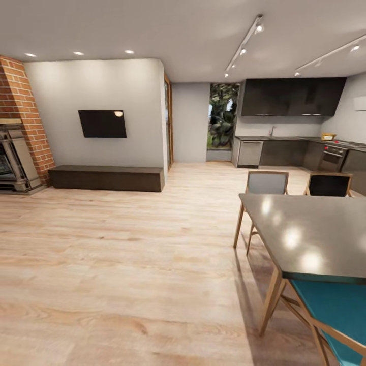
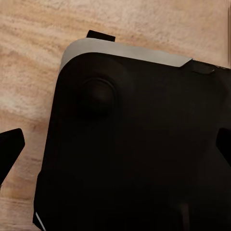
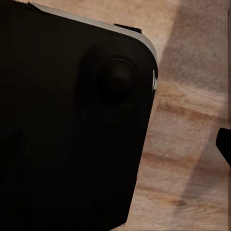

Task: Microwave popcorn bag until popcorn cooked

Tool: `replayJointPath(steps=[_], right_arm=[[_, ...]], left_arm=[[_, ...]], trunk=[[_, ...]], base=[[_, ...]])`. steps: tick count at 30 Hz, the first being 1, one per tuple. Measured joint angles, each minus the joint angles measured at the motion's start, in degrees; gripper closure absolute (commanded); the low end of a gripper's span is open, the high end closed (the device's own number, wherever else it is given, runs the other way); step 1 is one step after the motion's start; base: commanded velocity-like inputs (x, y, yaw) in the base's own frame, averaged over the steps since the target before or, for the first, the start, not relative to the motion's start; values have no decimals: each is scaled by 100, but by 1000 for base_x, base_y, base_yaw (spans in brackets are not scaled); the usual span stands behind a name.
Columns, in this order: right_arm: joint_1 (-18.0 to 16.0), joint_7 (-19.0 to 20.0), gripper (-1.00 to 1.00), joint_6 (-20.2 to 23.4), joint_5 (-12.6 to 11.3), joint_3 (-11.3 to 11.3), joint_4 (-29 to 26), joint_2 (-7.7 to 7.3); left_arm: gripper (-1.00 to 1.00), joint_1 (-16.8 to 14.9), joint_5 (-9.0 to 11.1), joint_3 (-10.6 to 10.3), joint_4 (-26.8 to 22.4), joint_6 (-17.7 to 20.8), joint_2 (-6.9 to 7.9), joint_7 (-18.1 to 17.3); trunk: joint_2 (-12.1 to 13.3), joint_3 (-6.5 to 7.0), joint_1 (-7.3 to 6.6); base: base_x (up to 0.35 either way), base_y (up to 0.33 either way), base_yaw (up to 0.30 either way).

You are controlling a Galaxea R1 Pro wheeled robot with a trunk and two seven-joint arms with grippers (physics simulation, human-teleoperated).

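The kitchen (image 1: 292,127) lies far off at the back right, with dark cabinets and a long countertop (image 1: 284,138). On that countertop near the hob stands a small yellowish object (image 1: 328,136), too small to identify as the popcorn bag. The microwave and the popcorn are out of view. My left gripper (image 2: 115,149) hangs open over the robot's black base, its fingertips (image 2: 9,151) at opposite edges of the left wrist view. My right gripper (image 3: 115,144) also stands open and holds nothing. One of its fingertips (image 3: 224,149) shows at the picture's edge, and the other is lost against the black base.
A grey dining table (image 1: 305,229) with wooden chairs (image 1: 264,184) and a teal chair (image 1: 330,310) stands close on the right. Pale wood floor (image 1: 127,264) stretches ahead to a low dark bench (image 1: 107,178), a wall TV (image 1: 102,123) and a brick fireplace (image 1: 20,127).
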Motion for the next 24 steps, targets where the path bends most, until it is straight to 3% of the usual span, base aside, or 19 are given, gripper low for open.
replayJointPath(steps=[24], right_arm=[[0,0,-100,-8,-15,-10,2,-9]], left_arm=[[-100,0,0,-2,0,10,0,0]], trunk=[[0,0,0]], base=[[323,0,0]])
